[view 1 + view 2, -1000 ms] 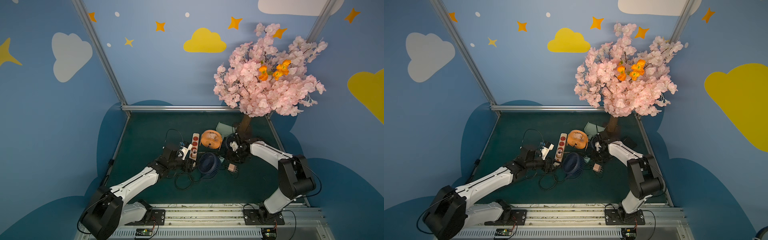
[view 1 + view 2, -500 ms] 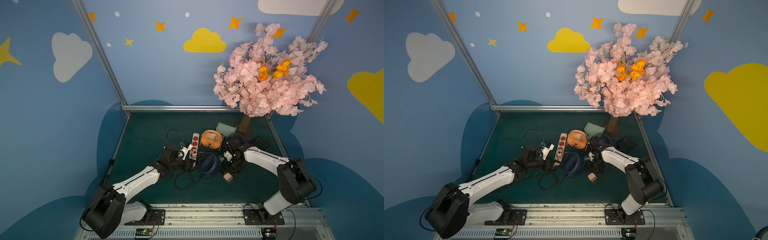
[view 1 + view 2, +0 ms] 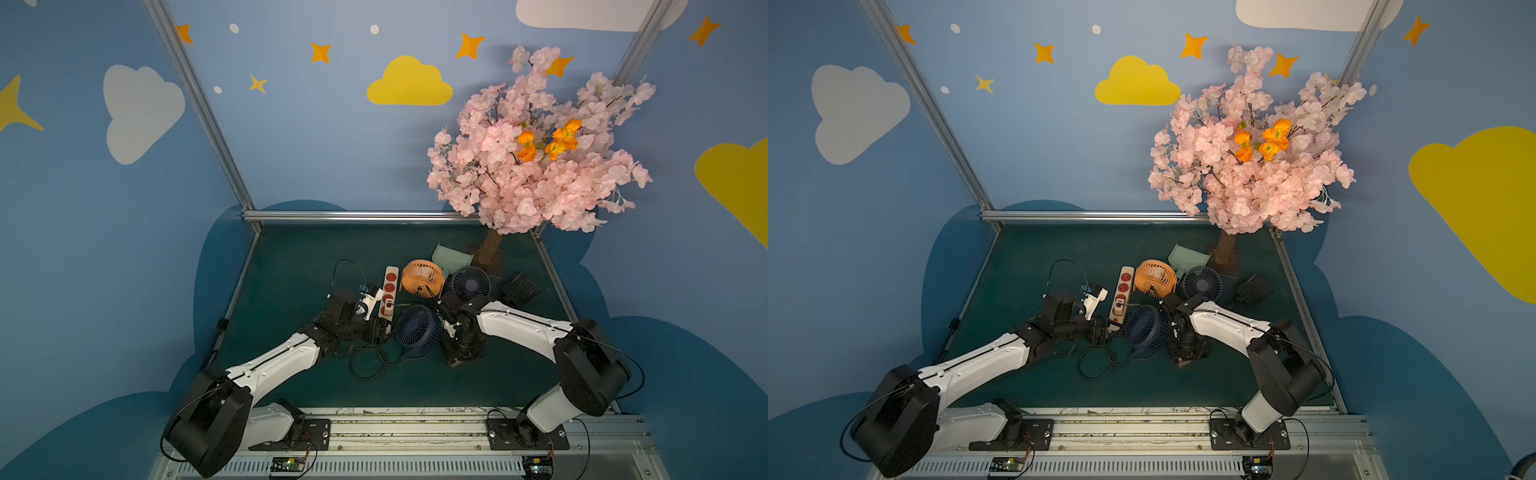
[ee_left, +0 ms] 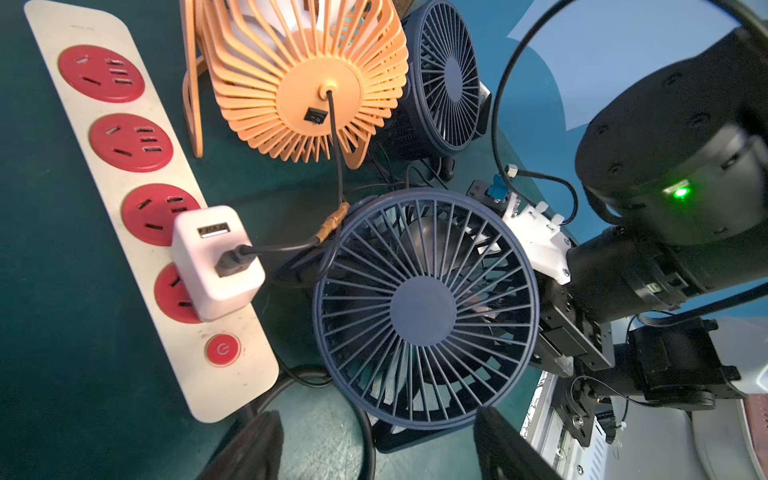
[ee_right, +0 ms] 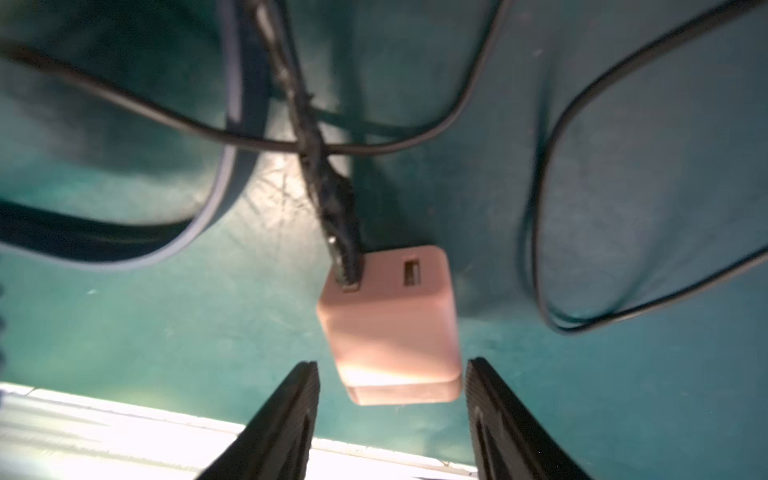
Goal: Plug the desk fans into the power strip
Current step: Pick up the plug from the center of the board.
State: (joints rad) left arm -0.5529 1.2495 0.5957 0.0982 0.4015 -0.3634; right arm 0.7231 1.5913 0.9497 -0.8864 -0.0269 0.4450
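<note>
Right hand [image 5: 390,363] apart, astride loose adapter [image 5: 386,320] on table [image 5: 166,324]; flat sides to be clamped squarely. Left hand [image 4: 378,415] apart at near end of power strip [image 4: 232,386].

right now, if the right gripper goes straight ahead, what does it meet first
Likely the pinkish USB adapter, just ahead between the right gripper's open fingers; depth is unclear, but it looks near.

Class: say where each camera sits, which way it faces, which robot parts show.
Top views: high overhead, looking down on the table; both arms.
Left wrist: on left arm, facing power strip and navy fan; left gripper tips, right arm.
Right wrist: facing down at an adapter; right gripper straddles it.
Shared: top and left wrist views show the power strip.
</note>
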